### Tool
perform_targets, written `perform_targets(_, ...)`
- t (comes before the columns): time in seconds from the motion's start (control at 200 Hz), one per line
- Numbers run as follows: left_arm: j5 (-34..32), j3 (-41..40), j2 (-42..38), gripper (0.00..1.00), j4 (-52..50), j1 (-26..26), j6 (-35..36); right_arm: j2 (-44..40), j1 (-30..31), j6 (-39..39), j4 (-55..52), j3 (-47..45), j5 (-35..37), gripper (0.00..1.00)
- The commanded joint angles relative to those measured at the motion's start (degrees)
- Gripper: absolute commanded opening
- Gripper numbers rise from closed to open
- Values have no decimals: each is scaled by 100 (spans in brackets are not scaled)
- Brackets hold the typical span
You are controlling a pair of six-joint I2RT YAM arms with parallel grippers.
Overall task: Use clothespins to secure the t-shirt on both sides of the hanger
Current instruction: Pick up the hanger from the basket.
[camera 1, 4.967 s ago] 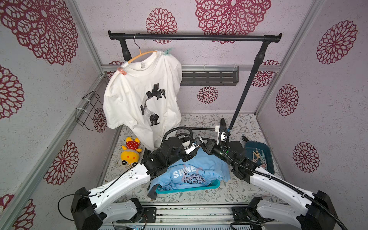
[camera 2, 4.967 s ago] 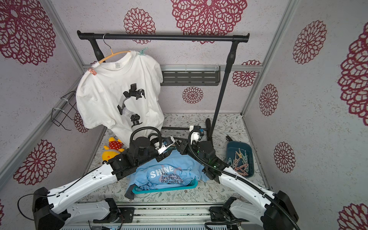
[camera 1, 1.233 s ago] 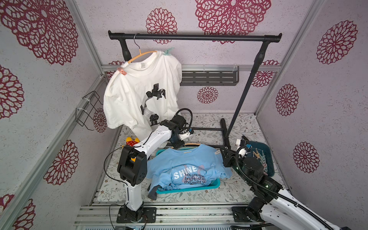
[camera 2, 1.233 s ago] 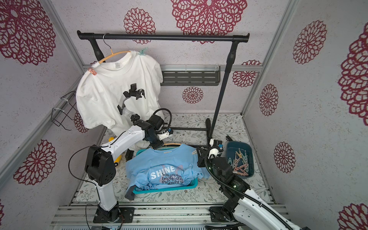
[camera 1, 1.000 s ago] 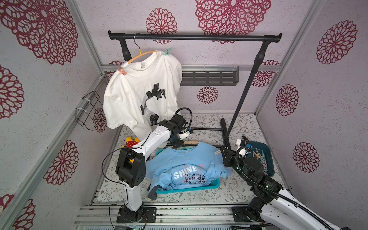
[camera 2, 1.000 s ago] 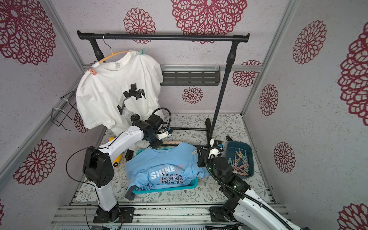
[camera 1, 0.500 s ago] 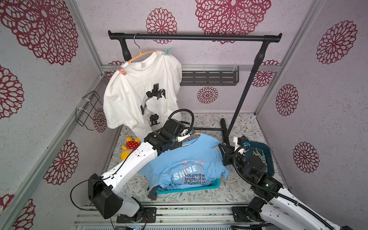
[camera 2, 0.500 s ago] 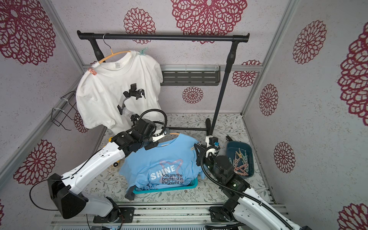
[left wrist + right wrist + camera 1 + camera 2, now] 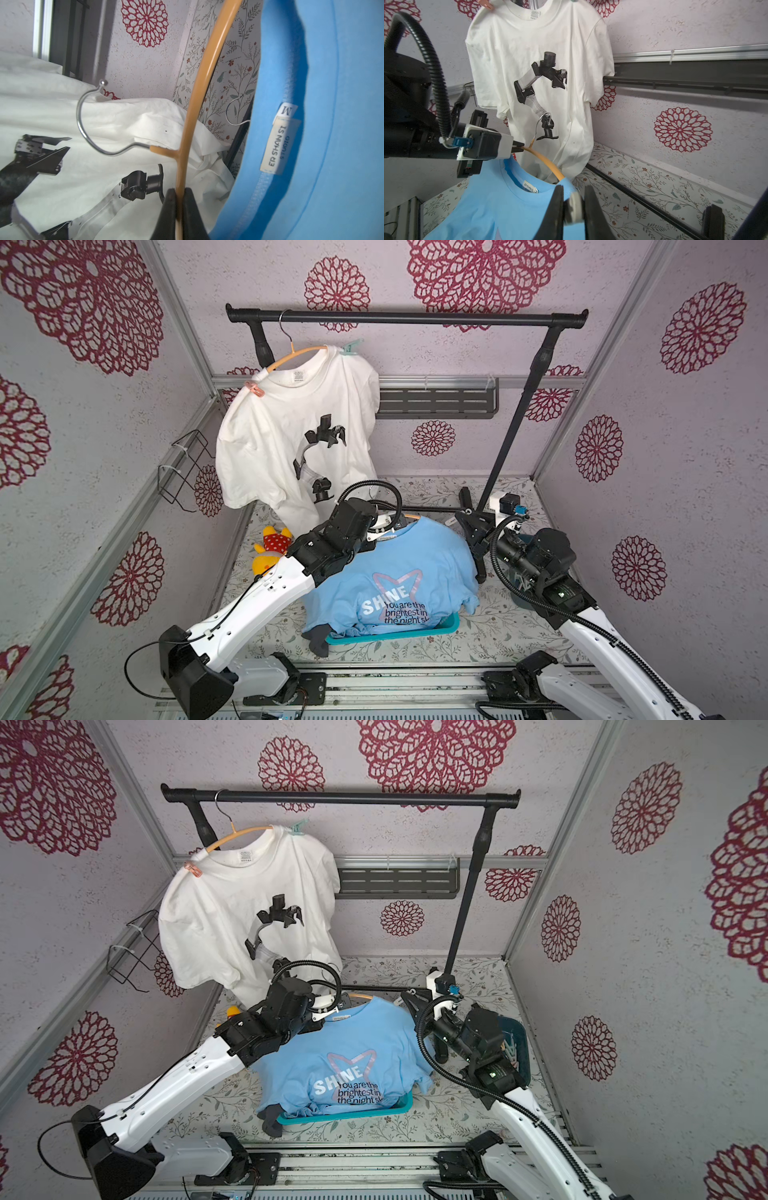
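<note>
**Gripping the hanger (image 9: 199,83) of the blue t-shirt (image 9: 399,568) in my left claw (image 9: 179,192), a whitish clothespin (image 9: 574,207) in my right claw (image 9: 573,190)**

In both top views my left arm reaches over the floral worktop (image 9: 494,614). My left claw is clamped on the orange hanger at the blue t-shirt's collar. The shirt hangs on that hanger, its lower edge draped over a teal tray (image 9: 455,623). My right claw sits just beside the shirt's shoulder on my right. In a top view, more clothespins (image 9: 509,1049) lie in a dark bin (image 9: 524,1052) beside my right arm. Behind, a white t-shirt (image 9: 291,427) hangs from a black rail (image 9: 415,317). It has a pink clothespin (image 9: 254,388) on one shoulder and a mint green clothespin (image 9: 351,347) on the other. A yellow plush toy (image 9: 270,549) lies on the worktop near its hem.

In the left wrist view, my two black fingers (image 9: 170,207) are closed tight on the hanger's orange arm, close to the stem where its metal hook (image 9: 83,128) joins. The blue collar with its size label runs just beside the hanger.

In the right wrist view, my fingers are closed on the whitish clothespin, which is blurred. It sits just beside the blue shoulder, where the hanger's arm goes into the cloth. I cannot tell whether it touches the cloth. My left claw shows across the collar, clamped on the hanger.
</note>
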Motion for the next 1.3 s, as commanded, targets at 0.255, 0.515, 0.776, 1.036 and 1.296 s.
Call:
perform_targets(0.255, 469, -386, -740, 0, 873, -529, 472, -143, -446, -177, 663, -66, -2224, 0)
perform_targets(0.515, 124, -480, -820, 0, 978, -608, 718, -350, -480, 42, 180, 35, -1807, 0)
perform_targets(0.776, 82, -680, -970, 0, 1287, -626, 902, -456, -525, -73, -353, 70, -1578, 0)
perform_targets(1.036, 229, -744, -1196, 0, 1257, -643, 959, -479, -576, -265, -416, 4, -2036, 0)
perform_targets(1.296, 368, -811, -1381, 0, 1337, -650, 946, -422, -606, -158, -257, -124, -2585, 0)
